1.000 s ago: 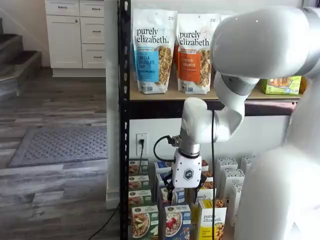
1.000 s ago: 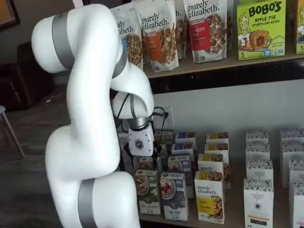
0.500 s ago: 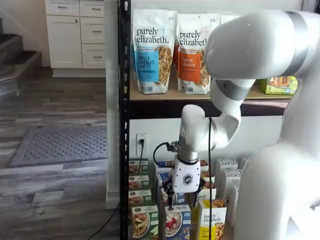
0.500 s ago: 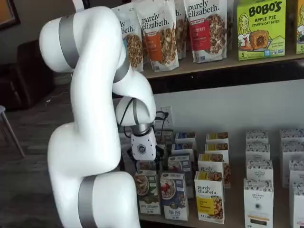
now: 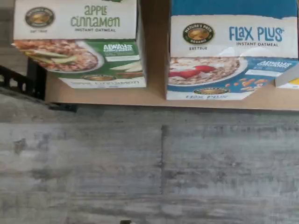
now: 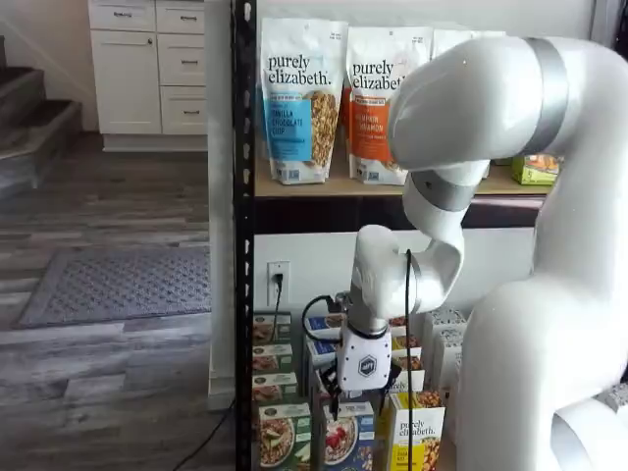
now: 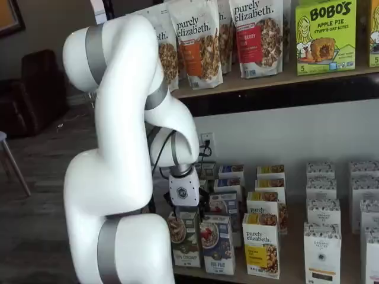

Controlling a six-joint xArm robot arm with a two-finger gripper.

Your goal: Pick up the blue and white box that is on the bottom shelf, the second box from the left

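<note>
**Open gripper hangs low over the front row of the bottom shelf**

The two-finger gripper with white body and black fingers (image 6: pixel 359 396) shows in both shelf views, pointing straight down from the white robot arm (image 6: pixel 491 108). Its jaws stand spread wide, with nothing between them.

The small upright blue and white box (image 6: pixel 347 438) stands in the front row of the bottom shelf (image 7: pixel 293 264). A green and white carton (image 6: pixel 283 436) is just beside it on one side and a yellow and white carton (image 6: pixel 416 432) on the other. In a shelf view the fingertips are just above the blue and white box's top edge. Whether they touch it cannot be told. In a shelf view the gripper (image 7: pixel 185 210) sits above the seam between the green and white carton (image 7: pixel 184 239) and the blue and white box (image 7: pixel 216 244).

The wrist view looks down on the fronts of 2 cartons. The green and white one (image 5: pixel 79 44) reads "apple cinnamon instant oatmeal". The blue and white box (image 5: pixel 229 56) reads "Flax Plus instant oatmeal" and pictures a bowl of oats with red berries. Both stand upright on the tan shelf board (image 5: pixel 154 93), apart from each other, and a sliver of the yellow carton (image 5: pixel 290 83) shows beside the blue one. A black metal rack post (image 5: pixel 21 84) and grey wood floor planks (image 5: pixel 159 163) lie beyond the shelf's front edge.

More rows of like cartons stand behind the front row, and tall granola pouches (image 6: pixel 302 103) stand on the tan wooden upper board (image 6: pixel 334 186)
</note>
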